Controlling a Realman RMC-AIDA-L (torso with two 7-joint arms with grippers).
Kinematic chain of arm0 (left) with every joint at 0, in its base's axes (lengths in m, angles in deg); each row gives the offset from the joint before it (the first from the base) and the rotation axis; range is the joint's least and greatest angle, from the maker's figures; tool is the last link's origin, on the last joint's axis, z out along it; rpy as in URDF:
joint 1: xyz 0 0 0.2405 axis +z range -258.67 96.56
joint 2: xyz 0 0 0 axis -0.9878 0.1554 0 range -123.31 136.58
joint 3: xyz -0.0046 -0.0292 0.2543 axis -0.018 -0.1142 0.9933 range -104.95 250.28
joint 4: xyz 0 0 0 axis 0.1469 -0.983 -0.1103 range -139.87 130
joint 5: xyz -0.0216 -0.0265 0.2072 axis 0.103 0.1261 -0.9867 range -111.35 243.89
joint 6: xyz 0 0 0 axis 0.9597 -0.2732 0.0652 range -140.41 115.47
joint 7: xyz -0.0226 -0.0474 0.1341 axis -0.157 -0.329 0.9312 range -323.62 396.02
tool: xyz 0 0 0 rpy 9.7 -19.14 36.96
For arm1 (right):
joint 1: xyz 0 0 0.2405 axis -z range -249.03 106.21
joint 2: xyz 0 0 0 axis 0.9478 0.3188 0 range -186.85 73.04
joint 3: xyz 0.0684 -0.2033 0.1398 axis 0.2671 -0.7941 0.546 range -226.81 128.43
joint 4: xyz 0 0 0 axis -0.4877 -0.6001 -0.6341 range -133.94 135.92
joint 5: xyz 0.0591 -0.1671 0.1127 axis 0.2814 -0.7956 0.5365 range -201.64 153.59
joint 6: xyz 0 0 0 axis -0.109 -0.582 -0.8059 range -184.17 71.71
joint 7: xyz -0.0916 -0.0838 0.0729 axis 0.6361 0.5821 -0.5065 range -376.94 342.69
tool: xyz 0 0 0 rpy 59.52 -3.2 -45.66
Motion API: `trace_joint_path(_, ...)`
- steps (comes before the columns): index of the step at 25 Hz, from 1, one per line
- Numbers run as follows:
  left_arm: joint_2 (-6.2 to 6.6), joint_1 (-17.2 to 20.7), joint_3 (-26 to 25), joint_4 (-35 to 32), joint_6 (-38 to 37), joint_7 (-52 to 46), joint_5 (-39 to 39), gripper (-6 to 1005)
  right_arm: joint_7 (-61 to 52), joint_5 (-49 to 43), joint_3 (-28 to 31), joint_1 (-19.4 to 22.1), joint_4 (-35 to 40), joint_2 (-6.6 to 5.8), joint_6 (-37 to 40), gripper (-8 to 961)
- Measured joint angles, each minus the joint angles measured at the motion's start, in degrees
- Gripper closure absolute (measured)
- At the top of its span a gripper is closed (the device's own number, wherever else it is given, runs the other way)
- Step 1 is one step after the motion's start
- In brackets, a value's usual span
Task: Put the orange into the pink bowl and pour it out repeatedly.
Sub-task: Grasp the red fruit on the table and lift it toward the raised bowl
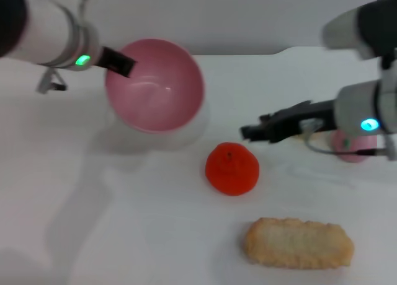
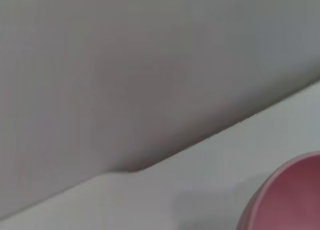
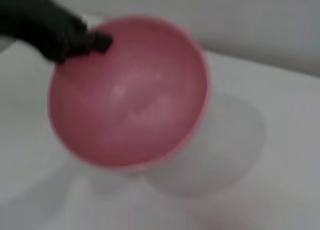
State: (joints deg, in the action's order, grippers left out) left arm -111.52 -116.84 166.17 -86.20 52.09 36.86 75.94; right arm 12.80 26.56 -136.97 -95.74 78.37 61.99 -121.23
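Pink and shiny, the pink bowl (image 1: pixel 155 87) is lifted off the white desk (image 1: pixel 124 223) and tipped on its side, so its open mouth faces the front and nothing is inside it. The left gripper (image 1: pixel 124 64) pinches the bowl's rim at the upper left edge, with its black fingers (image 3: pixel 97 41) closed on the thin wall. The orange (image 1: pixel 232 168) sits on the desk, below and to the right of the bowl, not touching it. The right gripper (image 1: pixel 251 131) hangs just above and to the right of the orange, holding nothing, and I cannot tell if its fingers are spread or pressed together. A pink ball (image 1: pixel 351 146) peeks out behind the right arm. A beige bumpy toy biscuit (image 1: pixel 298 243) lies on the desk near the front, apart from the orange.
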Motion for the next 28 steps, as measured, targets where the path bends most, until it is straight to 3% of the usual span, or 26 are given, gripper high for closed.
trace_joint_path(5,0.10,2.4,-4.7,-1.1,0.9,0.1,-0.1,955,-0.5,0.2,-3.7,-3.1,-6.2,0.16,2.9,435)
trace_joint_path(10,0.17,2.2,-4.8,-0.7,1.0,0.3,-0.3,955,-0.9,1.1,-4.9,-4.1,-8.0,0.23,4.1,344)
trace_joint_path(15,0.17,1.8,-4.4,-0.6,0.9,1.0,-0.3,955,-1.2,1.9,-5.8,-4.7,-9.4,0.23,5.0,374)
trace_joint_path(23,0.13,1.7,-4.1,-0.9,1.2,1.1,0.0,954,-1.3,2.1,-6.0,-9.9,-20.0,0.20,6.9,423)
trace_joint_path(28,0.12,1.6,-3.4,-1.0,1.5,1.2,0.2,954,-1.0,1.3,-6.2,-10.1,-20.6,0.19,7.4,453)
